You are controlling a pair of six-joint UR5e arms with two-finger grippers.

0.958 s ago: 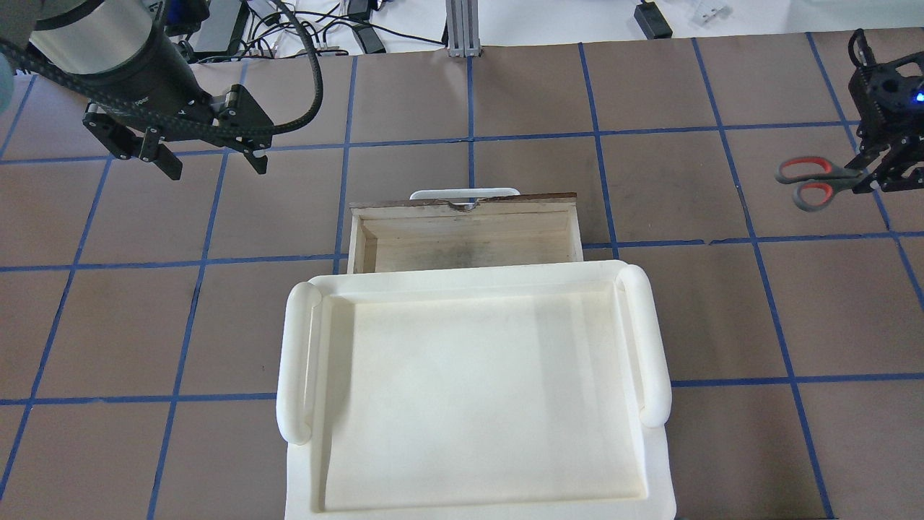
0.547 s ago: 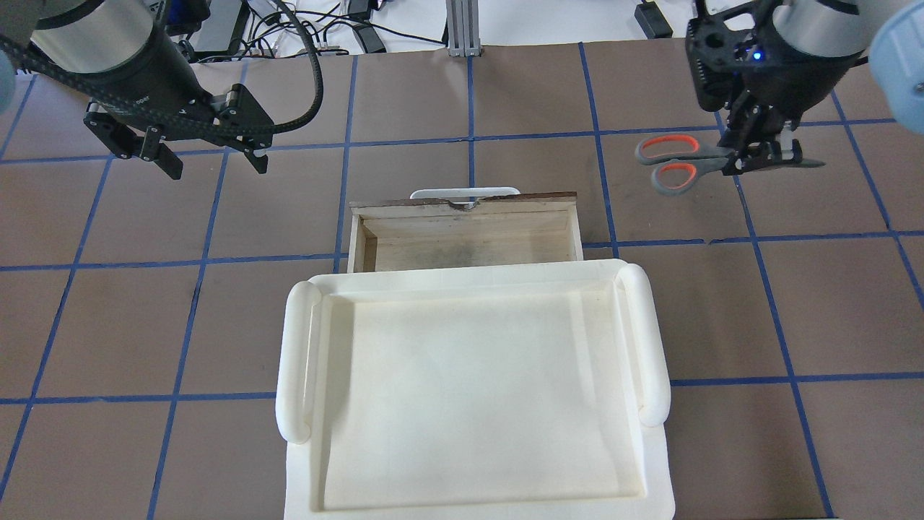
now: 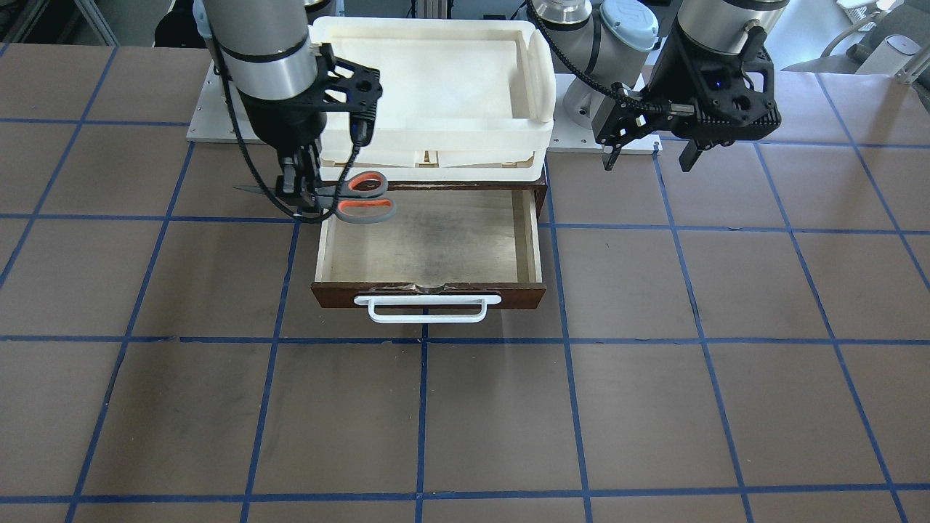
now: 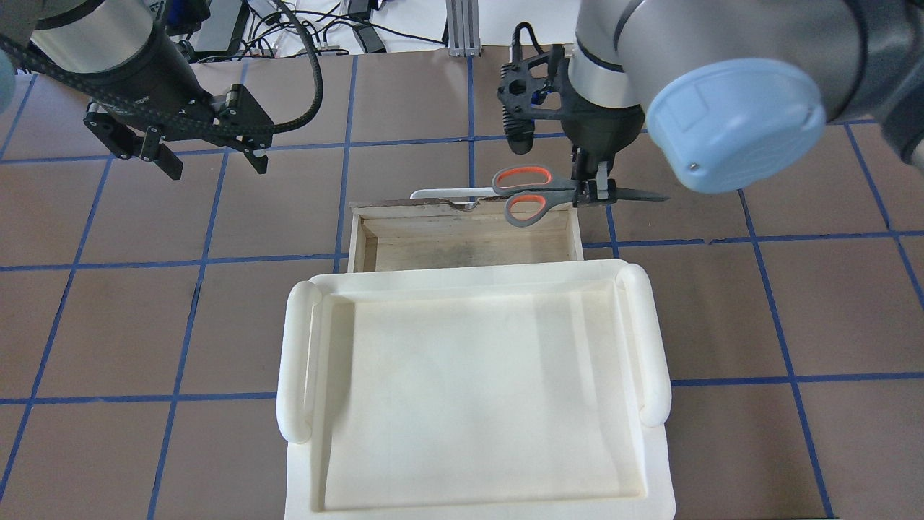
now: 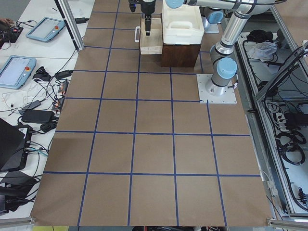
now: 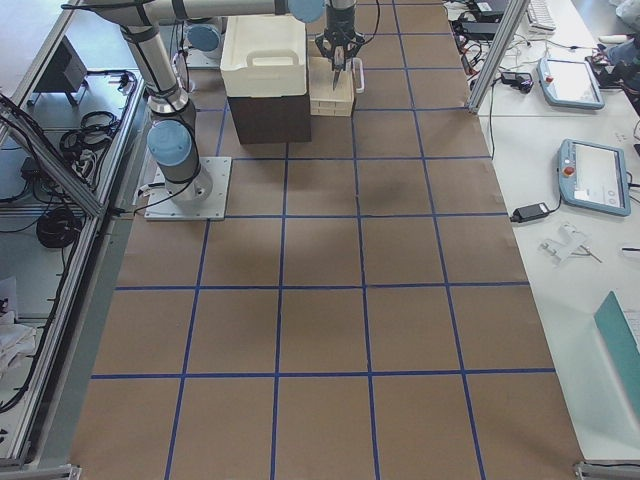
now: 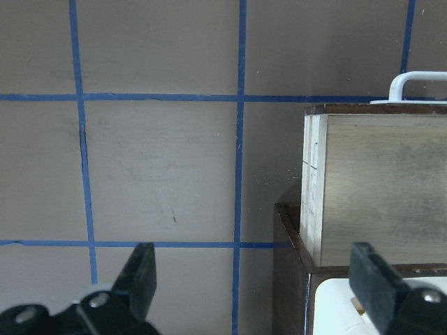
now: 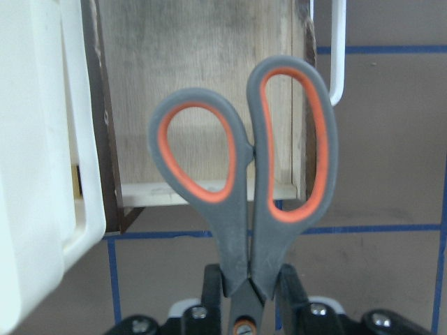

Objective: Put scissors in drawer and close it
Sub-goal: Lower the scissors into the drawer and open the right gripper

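Observation:
The drawer (image 4: 462, 245) stands pulled open under the white tray, its pale wooden floor (image 3: 429, 240) bare and its white bar handle (image 3: 427, 309) facing away from the robot. My right gripper (image 4: 592, 191) is shut on the scissors (image 4: 530, 195) near their pivot and holds them level above the drawer's right end. The grey handles with orange loops (image 8: 244, 181) point over the drawer, and the blades stick out past its side wall. My left gripper (image 4: 209, 155) hangs open and holds nothing, out to the left of the drawer (image 7: 384, 181).
A white foam tray (image 4: 296, 361) sits on the dark cabinet above the drawer, close to the robot. Brown table paper with blue tape lines surrounds it. Cables and tablets lie beyond the table edges in the side views.
My right arm has carried the scissors leftward from the table's right edge to above the drawer's right end. The left arm has stayed still.

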